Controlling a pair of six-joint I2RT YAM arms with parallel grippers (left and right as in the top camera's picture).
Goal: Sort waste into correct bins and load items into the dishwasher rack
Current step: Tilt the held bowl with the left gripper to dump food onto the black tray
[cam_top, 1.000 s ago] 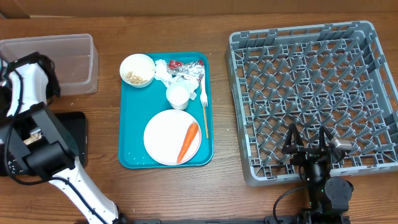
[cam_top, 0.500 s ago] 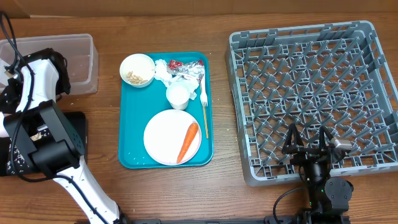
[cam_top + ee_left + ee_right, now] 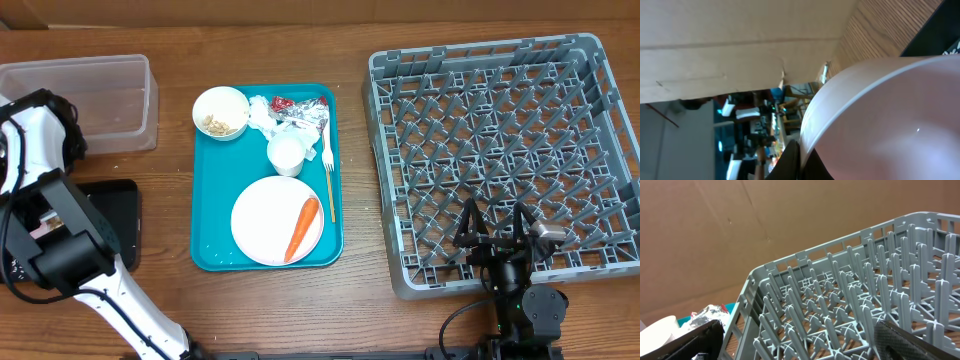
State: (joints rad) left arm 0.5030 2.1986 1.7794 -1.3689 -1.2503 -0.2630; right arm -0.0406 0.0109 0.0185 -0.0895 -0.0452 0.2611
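Only wrist-side (left): pink bowl (image 3: 890,120)

teal tray (image 3: 213,205), org carrot (image 3: 301,228), wht plate (image 3: 258,225), wht bowl (image 3: 890,125), grey lattice rack (image 3: 500,140), clear bin (image 3: 118,205)

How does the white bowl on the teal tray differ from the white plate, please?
The bowl is small and deep; the plate is wider and flat. The bowl holds beige food bits; the plate carries an orange carrot. Both are round, white and sit on the teal tray.
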